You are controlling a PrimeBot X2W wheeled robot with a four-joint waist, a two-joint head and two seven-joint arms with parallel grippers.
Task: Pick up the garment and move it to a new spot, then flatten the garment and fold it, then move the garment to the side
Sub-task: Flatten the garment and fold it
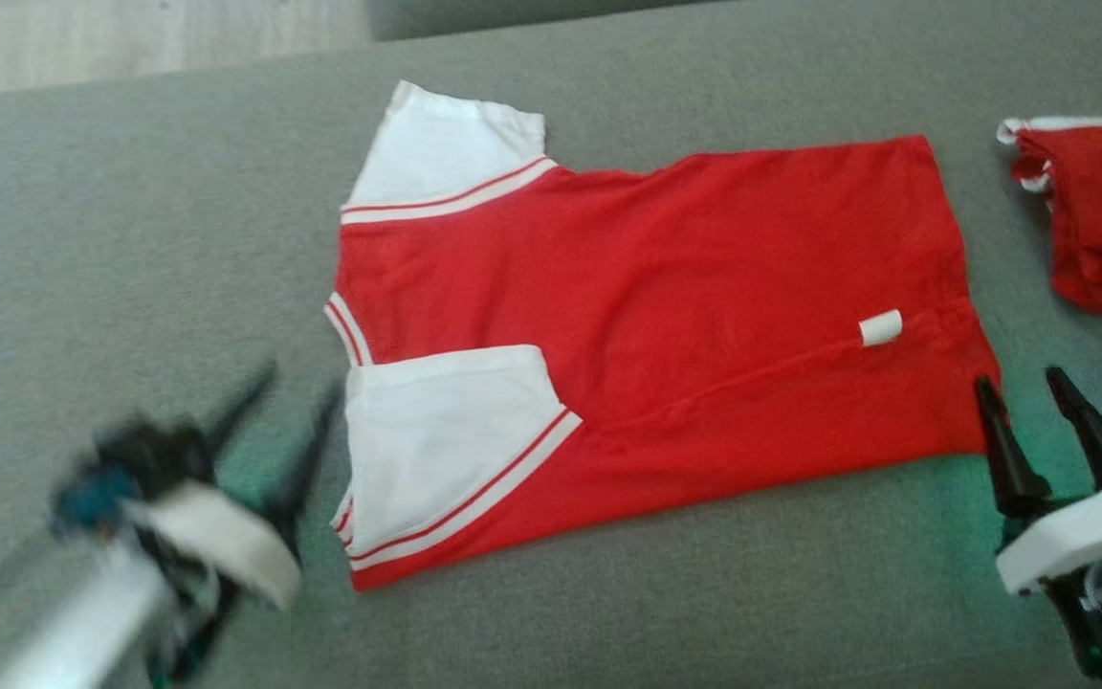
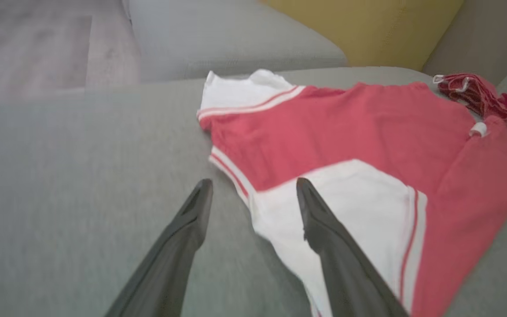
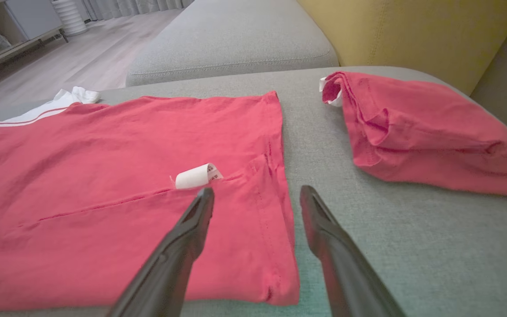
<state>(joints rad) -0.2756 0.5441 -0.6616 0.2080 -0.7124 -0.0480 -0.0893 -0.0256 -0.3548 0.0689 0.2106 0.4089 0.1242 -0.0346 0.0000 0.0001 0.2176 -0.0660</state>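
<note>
While the red-and-white garment (image 1: 666,316) lies spread mid-frame on the grey sofa cushion (image 1: 130,239), its near long edge turned over, both pincers stand released and empty: the left pincer (image 1: 300,378) at lower left beside the white sleeve (image 1: 446,440), the right pincer (image 1: 1020,378) at lower right by the hem corner (image 1: 967,426). To fold well, each should pinch both layers at matching ends and lift together, keeping the edge straight; blur leaves it unsure whether the left touches cloth.

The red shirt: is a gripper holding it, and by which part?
Nothing is held. The left gripper and the right gripper both stand open at the edges of the red shirt.
</note>
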